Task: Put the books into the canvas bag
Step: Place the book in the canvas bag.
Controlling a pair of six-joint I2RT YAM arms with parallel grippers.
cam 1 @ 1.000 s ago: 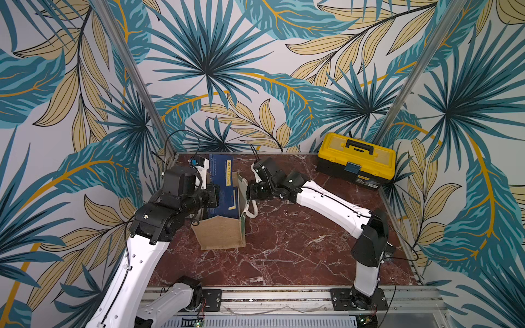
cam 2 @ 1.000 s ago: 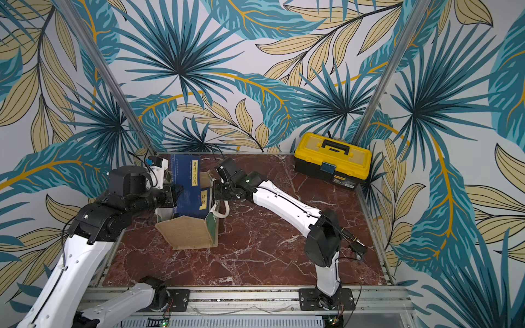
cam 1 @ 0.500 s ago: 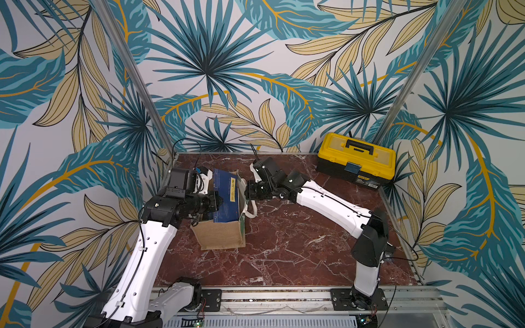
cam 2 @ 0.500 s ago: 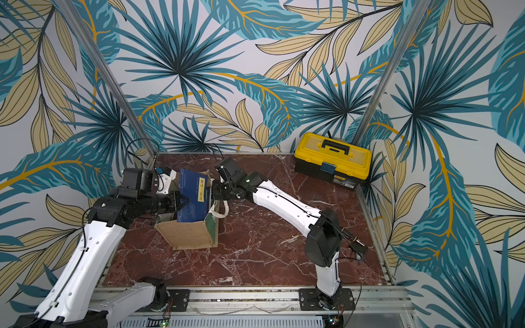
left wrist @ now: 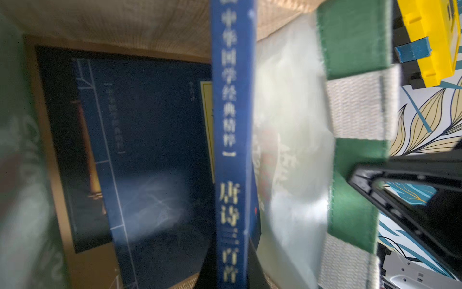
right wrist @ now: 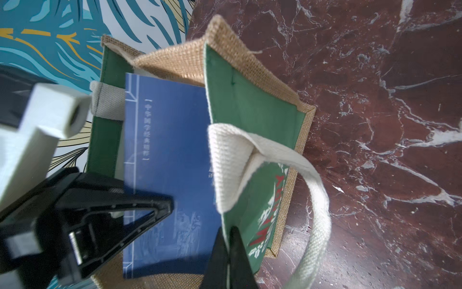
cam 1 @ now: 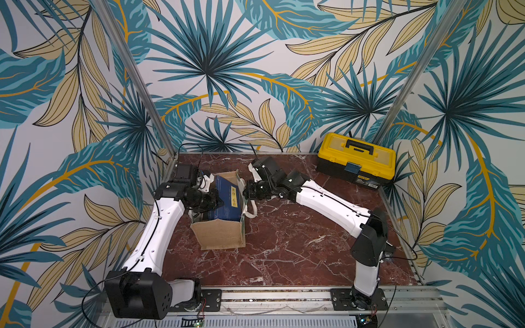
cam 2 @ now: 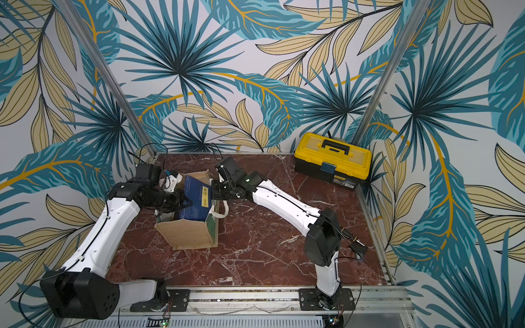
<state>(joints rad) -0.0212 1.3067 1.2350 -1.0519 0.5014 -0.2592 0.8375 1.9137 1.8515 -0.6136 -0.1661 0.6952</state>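
Observation:
The canvas bag (cam 1: 220,235) (cam 2: 184,235) stands open on the marble table, left of centre. My left gripper (cam 1: 211,203) (left wrist: 231,262) is shut on a navy book (cam 1: 228,198) (cam 2: 196,198), gripping it across the spine (left wrist: 231,125). The book stands on edge, partly down inside the bag. Another navy book (left wrist: 150,150) lies flat on the bag's floor. My right gripper (cam 1: 245,194) (right wrist: 227,232) is shut on the rim of the bag's green side wall (right wrist: 250,100), next to the white handle (right wrist: 312,187).
A yellow-and-black toolbox (cam 1: 356,159) (cam 2: 332,159) sits in the table's back right corner. Patterned walls close in the table on three sides. A metal rail runs along the front edge (cam 1: 270,295).
My left arm has come down and brought the navy book from above the bag's mouth into the bag. The right gripper has stayed on the rim.

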